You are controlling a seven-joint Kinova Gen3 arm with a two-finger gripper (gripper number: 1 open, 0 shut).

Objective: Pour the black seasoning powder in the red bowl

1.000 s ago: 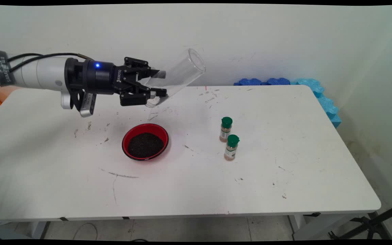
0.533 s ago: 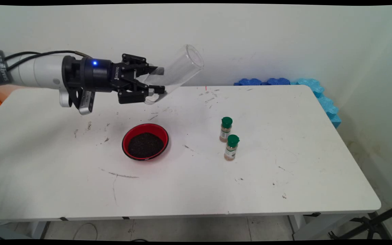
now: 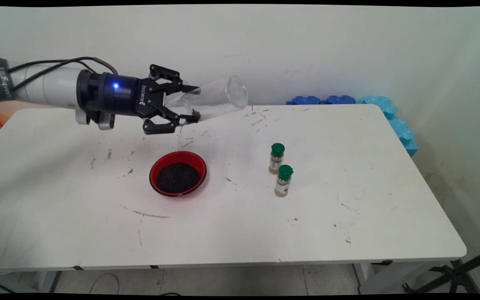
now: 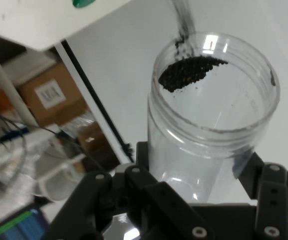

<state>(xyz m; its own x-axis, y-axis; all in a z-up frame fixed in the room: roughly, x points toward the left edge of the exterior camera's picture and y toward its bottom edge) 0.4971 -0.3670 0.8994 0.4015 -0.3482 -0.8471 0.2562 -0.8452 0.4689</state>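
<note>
Table: You have a white rectangular table (image 3: 348, 216), scuffed with dark marks, carrying everything below.
Foam: A row of blue foam pieces (image 3: 390, 112) sits against the table's far right corner, well apart from the rest.
Gripper: Your black two-finger gripper (image 3: 193, 103) hangs in the air over the table's far edge, left of its middle, reaching in level from the left. Its fingers are closed partway, clamped around the base end of the jar.
Jar: The clear plastic cylindrical jar (image 3: 219, 98) lies close to level in that grip, off the table, its open mouth pointing right and raised a little towards the wall.
Bowl: A round bowl, red with a dark rim (image 3: 153, 171), stands on the table below the gripper and nearer the front edge, left of the table's middle. It touches nothing else.
Spice bottles: Two small bottles of brown powder with green caps stand upright near the table's middle, to the right of the bowl, one (image 3: 276, 158) just behind the other (image 3: 283, 180).
Grains in the bowl: A heap of fine black grains (image 3: 178, 177) fills the bowl's floor.
Grains in the jar: In the hand view you can see a small patch of black grains (image 4: 191, 72) lying on the jar's inner wall just inside the mouth.
</note>
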